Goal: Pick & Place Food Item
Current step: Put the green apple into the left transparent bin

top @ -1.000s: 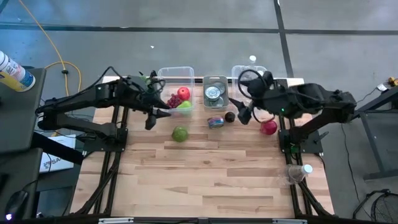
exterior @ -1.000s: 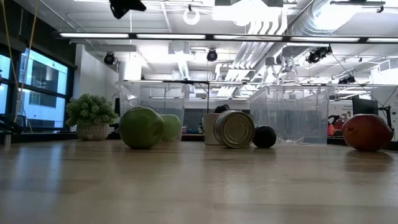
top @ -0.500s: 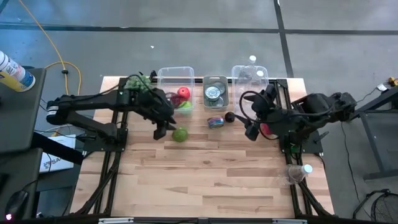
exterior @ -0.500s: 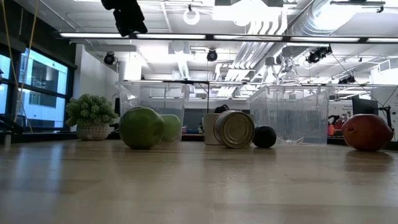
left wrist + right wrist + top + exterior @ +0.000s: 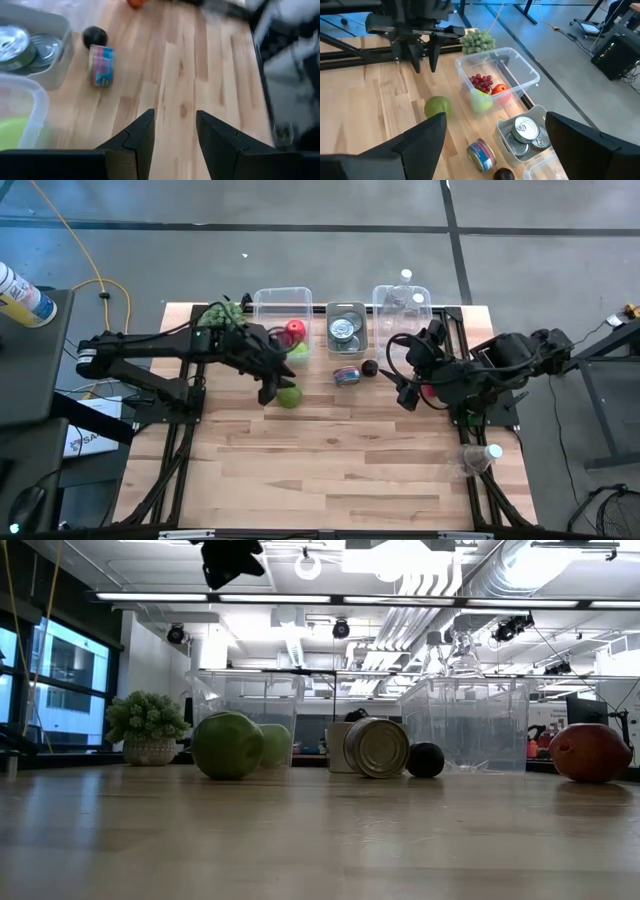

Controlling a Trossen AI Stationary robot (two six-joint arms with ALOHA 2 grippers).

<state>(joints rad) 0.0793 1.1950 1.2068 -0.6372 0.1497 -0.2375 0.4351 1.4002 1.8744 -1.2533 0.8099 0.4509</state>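
Green apple (image 5: 290, 396) — on the table (image 5: 340, 470), near its far edge; my left gripper (image 5: 267, 392) hovers beside it, parted, empty. My right gripper (image 5: 404, 396) — wide apart, empty.

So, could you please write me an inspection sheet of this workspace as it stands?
Surface: wooden table, front half bare.
Job's things: green apple loose on the table; left bin holds grapes, a red fruit and a green one; red fruit by the right arm.
Clutter: tin bin, colourful can, dark fruit, clear bin holding plastic bottles.
Grippers: left gripper open and empty, beside the apple; right gripper open, empty.
Cables: yellow cable on floor.
Surroundings: plastic bottle at the table's right edge.
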